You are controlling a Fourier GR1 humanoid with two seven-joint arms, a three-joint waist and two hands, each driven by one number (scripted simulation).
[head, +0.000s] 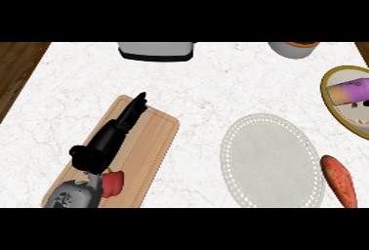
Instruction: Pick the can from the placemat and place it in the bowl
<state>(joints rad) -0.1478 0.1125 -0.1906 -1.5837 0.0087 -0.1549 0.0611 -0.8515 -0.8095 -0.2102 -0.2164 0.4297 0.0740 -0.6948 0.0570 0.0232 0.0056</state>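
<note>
The purple can (348,91) lies on its side inside the gold-rimmed bowl (329,80) at the right edge. The pale oval placemat (270,161) at the lower right has nothing on it. My left hand (108,141) hangs over the wooden cutting board (155,141) at the left, fingers stretched straight toward the far side, holding nothing. A small dark sliver (365,103) at the right edge beside the can may be part of my right hand; nothing more of it shows.
A red vegetable (112,184) rests on the board beside my left wrist. An orange sweet potato (339,181) lies right of the placemat. A grey toaster (157,50) and a grey pot (293,49) stand along the far edge.
</note>
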